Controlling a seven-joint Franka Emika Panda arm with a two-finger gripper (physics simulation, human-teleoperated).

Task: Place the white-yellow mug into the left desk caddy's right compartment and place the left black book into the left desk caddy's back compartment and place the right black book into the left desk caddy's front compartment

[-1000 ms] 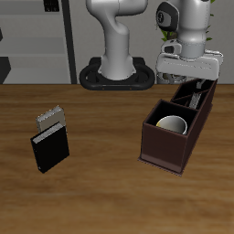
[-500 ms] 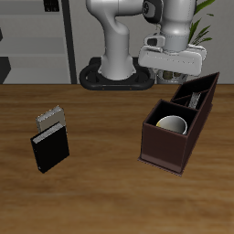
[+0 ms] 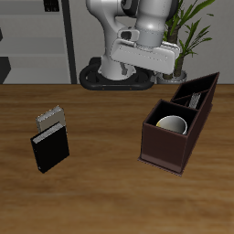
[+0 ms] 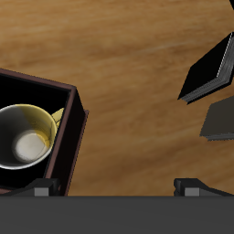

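While the arm is hanging high above the middle of the table, the white-yellow mug (image 3: pixel 172 123) is sitting upright inside the right compartment (image 3: pixel 163 139) of the left desk caddy (image 3: pixel 176 157), so the first placement is looking complete. One narrow slot toward the far end of that caddy is holding a dark slab with pale streaks, which is probably a black book already stowed (image 3: pixel 189 96), though it is too small to say which slot it is occupying or whether it is seated fully. Another black book (image 3: pixel 50 149) is standing upright on the table well apart from the caddy, nearer the front edge, with a grey notebook (image 3: pixel 51 118) just behind it and touching or nearly touching it; judging from this layout, one book placement is remaining. Seen from the wrist camera, the mug (image 4: pixel 27 138) is resting within the dark walls of the caddy (image 4: pixel 75 137), while the black book (image 4: pixel 213 69) and the grey notebook (image 4: pixel 222 120) are both being cut off by the edge of that view. Only the fingertip stubs of the gripper (image 4: pixel 117 188) are showing, standing widely spread with nothing between them, so it is released and carrying no load; in the exterior view its fingers are visible beneath the white hand.
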